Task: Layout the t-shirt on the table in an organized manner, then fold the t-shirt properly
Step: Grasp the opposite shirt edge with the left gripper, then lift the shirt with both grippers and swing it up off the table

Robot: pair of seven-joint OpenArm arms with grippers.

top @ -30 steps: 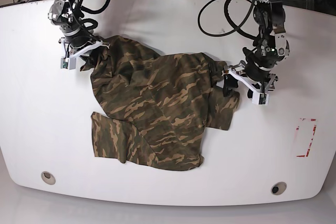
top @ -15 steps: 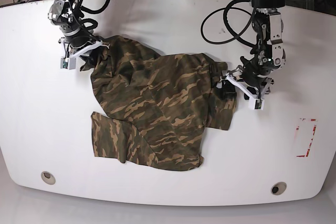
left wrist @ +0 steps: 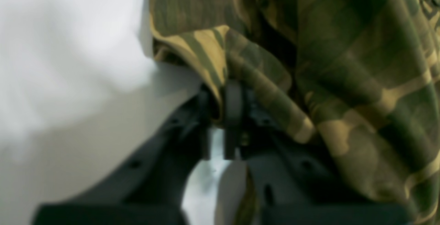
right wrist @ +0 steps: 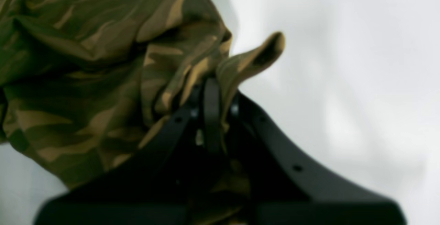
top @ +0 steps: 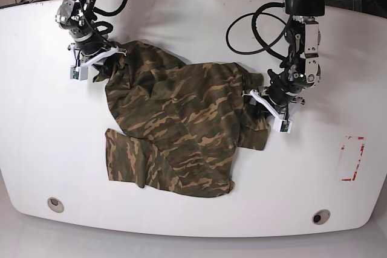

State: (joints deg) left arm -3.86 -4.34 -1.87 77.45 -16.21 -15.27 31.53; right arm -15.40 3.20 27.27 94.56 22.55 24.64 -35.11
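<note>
- A big glossy white worktop (top: 36,119) fills the room's middle, with cables trailing off its far edge, a grommet hole near each front corner and a red-and-white tape mark (top: 352,158) by the edge on the view's right.
- The t-shirt (top: 175,128) lies rumpled around the worktop's middle, bunched and overlapped, not yet spread flat; one sleeve-like flap reaches toward the front edge on the view's left.
- The right gripper (top: 97,64), toward the far corner on the view's left, is clamped on a bunched edge of the cloth; its wrist view shows a fold pinched between the closed jaws.
- The left gripper (top: 266,102), over on the view's right, is closed too, with a tan-and-olive hem caught between its jaws in the wrist view (left wrist: 223,108).
- What matters: the shirt stretches between the two grippers, its span running from far-left corner toward mid-right, the bulk sagging toward the front edge. Each arm holds its own nearer end, so I'd judge pulling apart along that line would spread it.
</note>
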